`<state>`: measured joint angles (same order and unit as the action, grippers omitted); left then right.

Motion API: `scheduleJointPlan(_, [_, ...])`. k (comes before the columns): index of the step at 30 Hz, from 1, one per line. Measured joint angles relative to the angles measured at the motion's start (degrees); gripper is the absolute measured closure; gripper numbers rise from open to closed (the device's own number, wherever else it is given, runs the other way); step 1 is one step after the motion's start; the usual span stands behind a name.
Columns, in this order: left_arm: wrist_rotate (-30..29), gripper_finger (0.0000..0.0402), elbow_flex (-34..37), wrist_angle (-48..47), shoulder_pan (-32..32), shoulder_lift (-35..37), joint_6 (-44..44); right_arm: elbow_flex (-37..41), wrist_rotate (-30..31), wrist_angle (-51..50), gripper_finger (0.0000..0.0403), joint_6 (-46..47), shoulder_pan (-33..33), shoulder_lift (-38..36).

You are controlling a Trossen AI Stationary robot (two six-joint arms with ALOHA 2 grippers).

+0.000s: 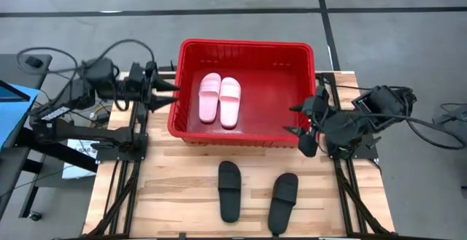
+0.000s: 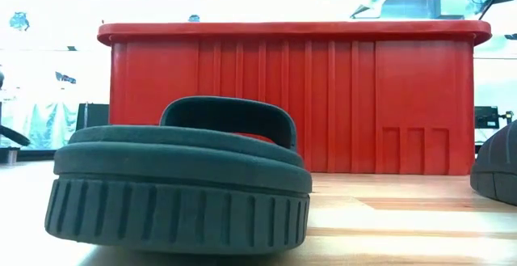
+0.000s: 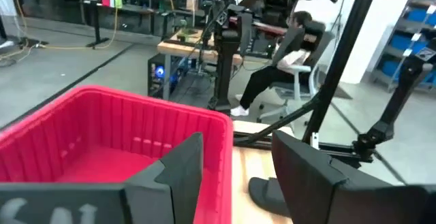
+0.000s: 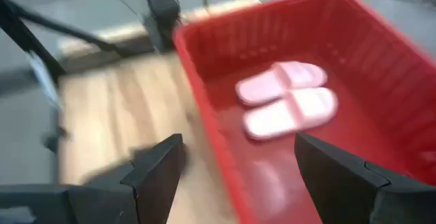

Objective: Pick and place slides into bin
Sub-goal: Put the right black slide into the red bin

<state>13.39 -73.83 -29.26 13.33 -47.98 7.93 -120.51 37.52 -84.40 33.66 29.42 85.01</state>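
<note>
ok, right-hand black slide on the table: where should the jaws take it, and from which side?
Probably top-down on the right black slide. It lies flat, sole down, on the table, slightly angled, with open wood on both long sides. Pinch across the wide strap or the sole's long edges, jaws turned crosswise to its length. The right gripper, open beside the bin, is the nearer one.

Two pink slides (image 1: 220,99), two black slides (image 1: 257,193), one bin (image 1: 306,57)

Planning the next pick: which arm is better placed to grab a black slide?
Probably right: its open end effector is beside the bin's front corner, near the black slide; the left end effector sits farther back.
</note>
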Motion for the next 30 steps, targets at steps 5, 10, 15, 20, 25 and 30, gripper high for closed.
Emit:
scheduleJointPlan(5, [-2.17,0.0236,9.08,3.73,-4.08,6.03,2.28,-0.09,1.45,8.07,0.0127,8.36,1.60,2.28])
scheduleJointPlan(10, [-2.28,0.0236,14.79,7.51,-7.58,10.80,3.48,-0.02,4.83,18.46,0.0127,8.21,2.89,7.85])
scheduleJointPlan(15, [-3.80,0.0236,18.52,8.36,-10.63,14.16,5.07,-0.01,3.95,27.38,0.0127,1.51,4.03,15.05])
scheduleJointPlan(20, [-4.06,0.0236,21.31,10.13,-13.25,15.84,5.20,0.02,3.90,36.78,0.0127,-0.50,5.83,20.80])
scheduleJointPlan(25, [-5.74,0.0236,24.21,11.17,-14.97,16.25,5.93,0.02,1.55,43.68,0.0127,0.30,6.66,22.23])
scheduleJointPlan(30, [-5.71,0.0236,25.70,13.92,-16.00,15.97,6.47,-0.02,-0.17,44.15,0.0127,-0.21,6.68,22.17])
